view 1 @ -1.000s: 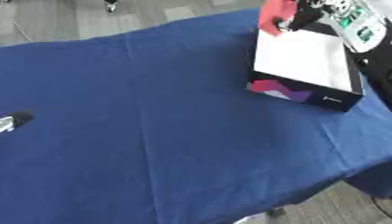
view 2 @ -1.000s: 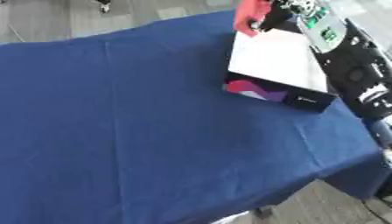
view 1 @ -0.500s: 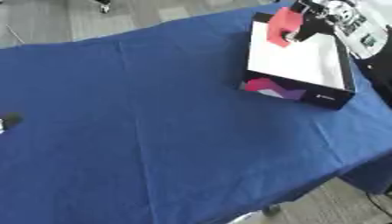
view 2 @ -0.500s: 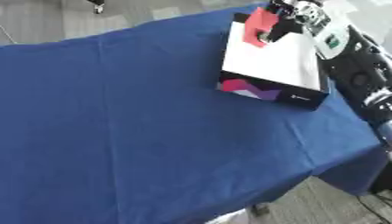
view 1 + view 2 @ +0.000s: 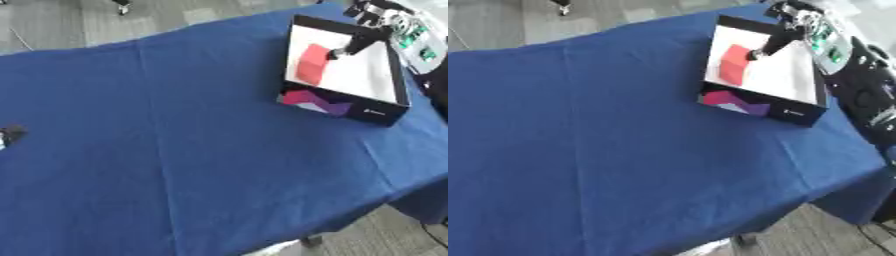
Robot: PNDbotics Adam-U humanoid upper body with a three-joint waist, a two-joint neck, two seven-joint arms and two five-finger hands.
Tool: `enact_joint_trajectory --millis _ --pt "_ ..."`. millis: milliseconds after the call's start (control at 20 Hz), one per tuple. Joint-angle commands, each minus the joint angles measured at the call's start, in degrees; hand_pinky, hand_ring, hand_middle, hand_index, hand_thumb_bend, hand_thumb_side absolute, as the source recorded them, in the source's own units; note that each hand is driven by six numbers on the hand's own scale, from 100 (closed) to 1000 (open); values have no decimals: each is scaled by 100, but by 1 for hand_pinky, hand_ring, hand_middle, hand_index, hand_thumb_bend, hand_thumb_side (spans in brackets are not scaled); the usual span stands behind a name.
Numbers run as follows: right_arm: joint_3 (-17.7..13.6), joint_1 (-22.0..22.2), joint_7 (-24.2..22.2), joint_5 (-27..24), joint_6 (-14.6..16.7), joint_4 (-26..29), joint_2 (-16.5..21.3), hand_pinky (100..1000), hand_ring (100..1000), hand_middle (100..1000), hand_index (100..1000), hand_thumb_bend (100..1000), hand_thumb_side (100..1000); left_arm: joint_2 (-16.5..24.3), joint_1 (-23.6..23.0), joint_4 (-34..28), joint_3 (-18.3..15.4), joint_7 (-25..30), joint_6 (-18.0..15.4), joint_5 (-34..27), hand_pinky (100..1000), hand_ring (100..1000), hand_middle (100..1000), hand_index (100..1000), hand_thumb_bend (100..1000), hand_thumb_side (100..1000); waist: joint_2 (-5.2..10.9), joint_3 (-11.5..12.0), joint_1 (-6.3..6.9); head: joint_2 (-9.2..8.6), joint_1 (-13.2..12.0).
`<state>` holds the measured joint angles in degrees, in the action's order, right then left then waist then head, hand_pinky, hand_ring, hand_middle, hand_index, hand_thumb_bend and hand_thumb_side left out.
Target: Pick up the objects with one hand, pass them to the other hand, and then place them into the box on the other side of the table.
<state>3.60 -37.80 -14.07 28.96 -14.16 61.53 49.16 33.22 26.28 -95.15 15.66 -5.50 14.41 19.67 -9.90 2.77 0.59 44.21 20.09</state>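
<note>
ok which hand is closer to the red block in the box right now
The right hand. Its fingers reach over the box right beside the red block. The left hand only peeks in at the table's far left edge, well away from it.

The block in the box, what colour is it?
Red. The block lies inside the white-lined box, clearest in the left eye view.

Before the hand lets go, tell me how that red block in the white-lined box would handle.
The red block looks flat-faced and boxy, so it probably won't roll. It seems to keep its shape, likely stiff. It appears to sit flat on the box floor beside the right hand, so it probably won't tip.
</note>
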Motion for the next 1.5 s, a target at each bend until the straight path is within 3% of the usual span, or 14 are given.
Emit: enact_joint_trajectory --millis 50,350,450,550,650,850,900,950,1250,1500 --pt "-107 -101 134 135 -70 35 221 917 915 920 914 667 213 152 92 -114 -97 -39 8 -37 804 754 722 815 858 455 227 3 53 -9 -23" --pt "-148 -163 370 -82 -145 167 161 902 885 888 892 628 239 146 90 -128 -111 -62 34 -32 807 753 721 813 853 451 238 7 56 -9 -151" --pt "-136 -219 527 -380 -166 346 116 900 876 879 884 604 241 165 87 -137 -145 -87 65 -35 808 752 721 813 847 449 242 15 68 -9 -310" --pt "-116 -307 693 -764 -189 545 64 897 864 868 878 507 247 223 90 -144 -192 -118 105 -18 809 752 719 813 836 453 248 32 89 -9 -567" --pt "-79 -416 848 -1115 -208 684 3 895 861 866 880 473 229 295 84 -149 -263 -162 155 -43 811 753 720 814 825 457 253 54 106 -9 -843" --pt "-13 -650 1091 -1591 -178 845 -164 892 857 862 882 535 205 524 19 -159 -454 -292 284 -127 814 757 703 818 820 452 252 105 139 -9 -1377" --pt "3 -709 1150 -1667 -148 900 -216 890 854 859 880 594 235 606 -4 -153 -505 -307 322 -132 815 759 699 819 821 450 250 124 151 -9 -1493" --pt "24 -759 1206 -1737 -121 952 -265 889 853 858 879 539 209 682 -25 -149 -552 -314 359 -116 815 759 698 819 824 448 248 140 160 -9 -1586" --pt "157 -1043 1420 -1995 -69 1177 -569 883 839 844 868 537 206 1063 -123 -69 -725 -208 603 -207 819 764 698 822 840 447 243 222 190 -9 -1974" --pt "229 -1291 1448 -2053 -82 1221 -834 881 834 839 866 518 213 1306 -58 97 -752 182 773 -260 834 782 719 830 837 444 239 250 187 -9 -2206"
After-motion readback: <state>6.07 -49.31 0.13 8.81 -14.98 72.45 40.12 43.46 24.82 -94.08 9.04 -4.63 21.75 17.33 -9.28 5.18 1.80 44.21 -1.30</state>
